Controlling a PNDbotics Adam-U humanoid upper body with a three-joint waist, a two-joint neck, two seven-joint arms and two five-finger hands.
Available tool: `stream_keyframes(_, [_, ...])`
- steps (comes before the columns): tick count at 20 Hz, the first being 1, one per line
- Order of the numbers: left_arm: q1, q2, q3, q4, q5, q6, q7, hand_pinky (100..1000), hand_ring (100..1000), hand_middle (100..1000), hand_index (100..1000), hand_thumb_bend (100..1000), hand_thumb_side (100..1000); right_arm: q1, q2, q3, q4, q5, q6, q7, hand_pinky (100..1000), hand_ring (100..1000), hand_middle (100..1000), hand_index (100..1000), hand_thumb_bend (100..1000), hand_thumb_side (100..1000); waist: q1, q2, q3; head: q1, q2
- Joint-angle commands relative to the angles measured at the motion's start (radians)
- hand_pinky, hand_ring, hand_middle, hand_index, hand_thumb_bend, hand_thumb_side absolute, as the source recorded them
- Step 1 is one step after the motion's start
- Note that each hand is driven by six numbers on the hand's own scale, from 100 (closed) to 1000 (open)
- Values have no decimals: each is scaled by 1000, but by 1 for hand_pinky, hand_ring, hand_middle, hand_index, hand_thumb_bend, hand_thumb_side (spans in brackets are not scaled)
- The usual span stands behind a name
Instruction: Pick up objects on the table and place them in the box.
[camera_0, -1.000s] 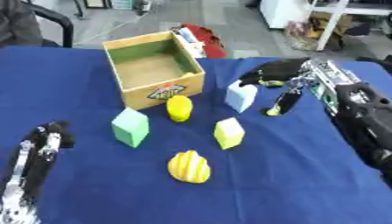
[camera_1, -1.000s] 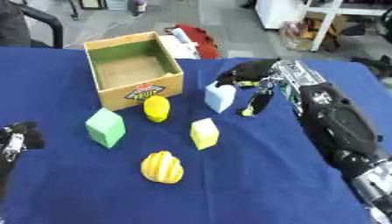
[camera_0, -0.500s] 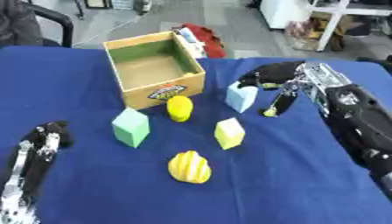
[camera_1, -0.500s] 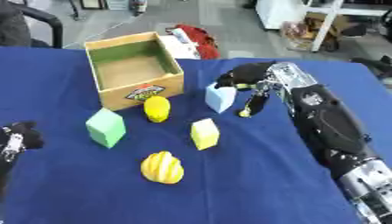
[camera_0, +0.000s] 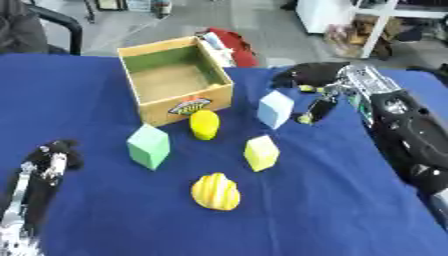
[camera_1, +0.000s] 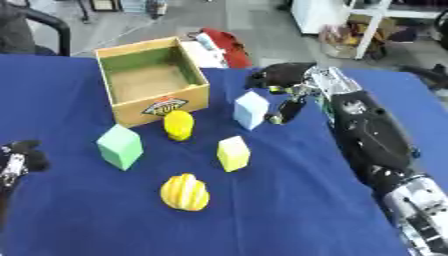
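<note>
Left eye view, widest thing first: looked down on a blue table (camera_0: 332, 210) with the open wooden box (camera_0: 188, 106) set toward its far left, used below as the marker for every place. Held nothing inside yet, judging by the bare floor of it.

Next in size, the right hand (camera_0: 311, 80): reached in from the right of the box and hung just beyond the pale blue block (camera_0: 275, 109). Fingers spread wide and hooked downward, holding nothing; whether any of them touched the block's far face could not be told. Compared with a second ago, had crept a little leftward, toward the box and the block, while nothing on the cloth had shifted. Read as the closing of a reach, with the grasp not yet made and none of the pieces put away.

Then the left hand (camera_0: 48, 157): lay idle well in front of the box and to its left, near the table's edge; open or closed could not be told.

Then the loose pieces, all outside the box:
- green block (camera_0: 148, 146), in front of the box's left corner;
- ribbed yellow fruit (camera_0: 215, 191), farthest in front of the box;
- pale blue block, just right of the box's front corner, standing on end;
- yellow block (camera_0: 261, 153), in front and to the right of the box;
- smooth yellow oval (camera_0: 204, 124), close against the box's front wall.

Judged likely: pale blue block first into the box, then four more to collect.
</note>
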Motion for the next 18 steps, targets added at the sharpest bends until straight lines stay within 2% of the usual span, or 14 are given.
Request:
stream_keyframes(1, [-14,22,-2,-12,-1,-1,-4,633,568,534,724,100,715,-34,-17,-12,-14,10,8,2,1000,1000,1000,1000,312,353,-4,2,2,-4,-9])
stream_keyframes(7, [-22,24,-2,-13,-1,-2,-4,633,568,534,724,100,713,-38,-8,-16,13,73,11,-12,1000,1000,1000,1000,365,376,-2,9,9,-5,-16])
stream_keyframes(18, [-37,25,-4,-17,-1,-1,-7,633,567,533,724,100,711,-43,16,-53,74,155,48,-50,1000,1000,1000,1000,335,372,-2,26,27,-12,-29])
